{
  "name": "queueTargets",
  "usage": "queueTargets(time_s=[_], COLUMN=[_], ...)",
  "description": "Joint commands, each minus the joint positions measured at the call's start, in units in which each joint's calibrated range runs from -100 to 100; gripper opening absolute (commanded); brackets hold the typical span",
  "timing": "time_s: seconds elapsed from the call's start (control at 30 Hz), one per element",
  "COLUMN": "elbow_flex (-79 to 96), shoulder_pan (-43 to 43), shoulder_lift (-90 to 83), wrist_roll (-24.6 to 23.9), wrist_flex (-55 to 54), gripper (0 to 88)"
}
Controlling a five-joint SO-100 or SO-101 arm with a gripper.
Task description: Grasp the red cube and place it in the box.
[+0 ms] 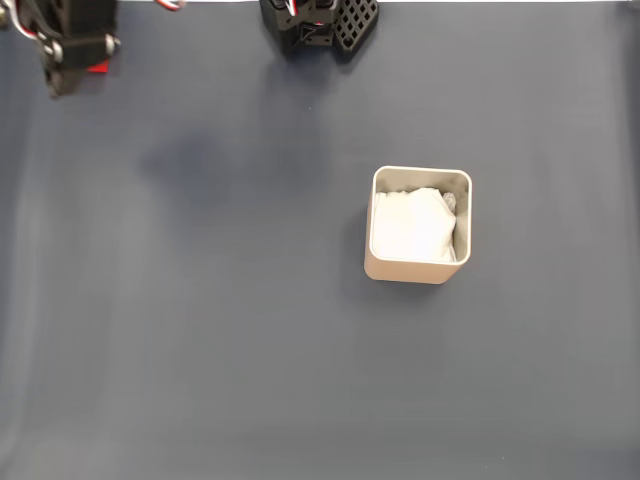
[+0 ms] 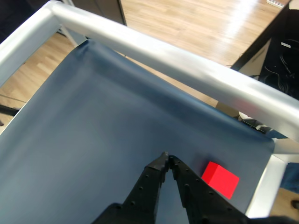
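While the arm hung over the far corner of the dark blue-grey table cover (image 1: pixel 250 350), its gripper (image 2: pixel 167 158) was pinched shut on nothing, the two black fingertips meeting at a point above the cloth in the wrist view. Just to the right of those fingers in that view sat the red cube (image 2: pixel 220 179), flat on the cover, close to the fingers but not touching them, with one corner turned toward the camera. It lay near the corner where the cloth met the silver metal frame (image 2: pixel 187 63), a thick rail running diagonally across the upper part of the wrist view and a thinner piece coming down at the right edge. Beyond the rail I could see a wooden floor (image 2: pixel 196 18) catching the light.

From the fixed view looking down, the arm's black wrist part (image 1: pixel 70 45) showed at the top left corner with red and white wires (image 1: pixel 30 30) looping off it, and a sliver of red peeked out just beside it at its lower right edge. Another black piece with a grid of holes (image 1: pixel 350 25) stood at the top middle. The box (image 1: pixel 375 265) sat well apart from all that, right of centre on the cover, upright, its beige walls rounded at the corners and a crumpled white padding (image 1: pixel 412 225) filling the inside. The cube was nowhere near the box.
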Motion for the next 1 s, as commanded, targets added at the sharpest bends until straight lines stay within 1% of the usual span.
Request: queueTargets(time_s=[0.0,0.3,0.57,0.73,0.97], elbow_flex=[-4.9,-8.8,-3.9,-1.5,0.1], shoulder_pan=[3.5,10.0,14.0,16.0,18.7], shoulder_lift=[1.8,7.7,6.9,5.1,3.8], wrist_roll=[-0.2,-0.2,0.5,0.4,2.0], wrist_flex=[0.1,3.1,8.0,8.5,9.5], gripper=[0.2,0.2,1.4,9.5,17.4])
